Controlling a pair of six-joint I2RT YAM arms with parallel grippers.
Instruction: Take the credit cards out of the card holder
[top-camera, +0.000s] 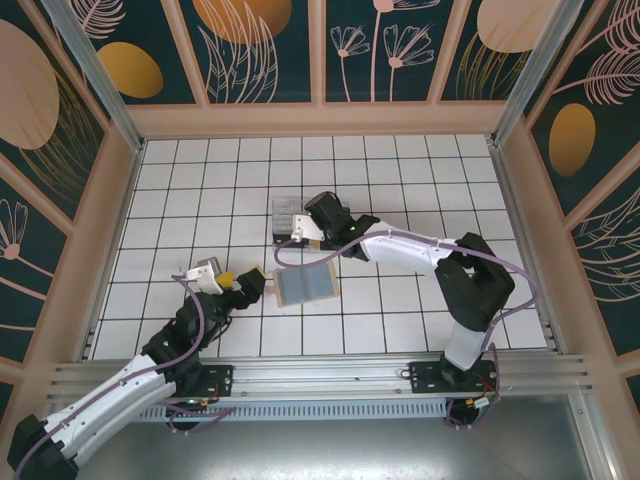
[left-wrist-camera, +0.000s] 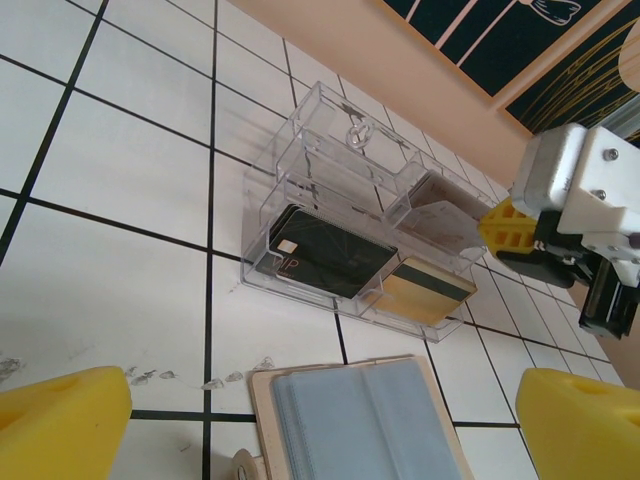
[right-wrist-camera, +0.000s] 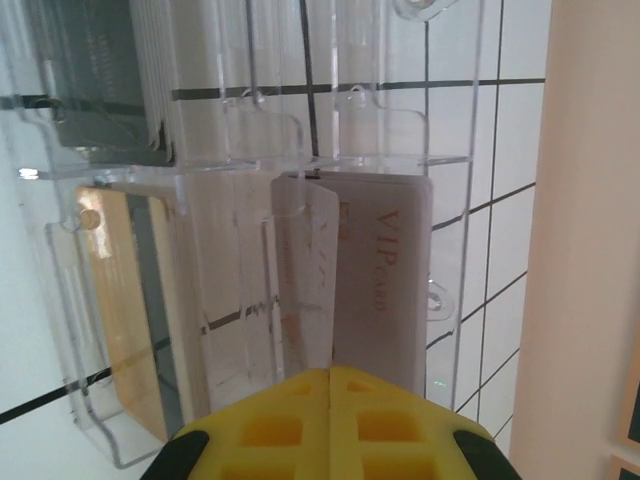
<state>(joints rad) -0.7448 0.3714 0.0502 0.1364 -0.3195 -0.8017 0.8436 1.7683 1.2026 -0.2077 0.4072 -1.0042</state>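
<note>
Tiled table (top-camera: 420, 170), card holder (top-camera: 306, 285) open mid-table.
Right gripper (right-wrist-camera: 328, 385) pinches a credit card (right-wrist-camera: 305, 270) over the clear box (left-wrist-camera: 330, 130); left gripper (top-camera: 255, 284) gapes empty.

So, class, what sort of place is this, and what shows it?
Probably a robot test cell: a white gridded floor walled by floral panels, with a left arm and right arm bolted to an aluminium rail.
</note>
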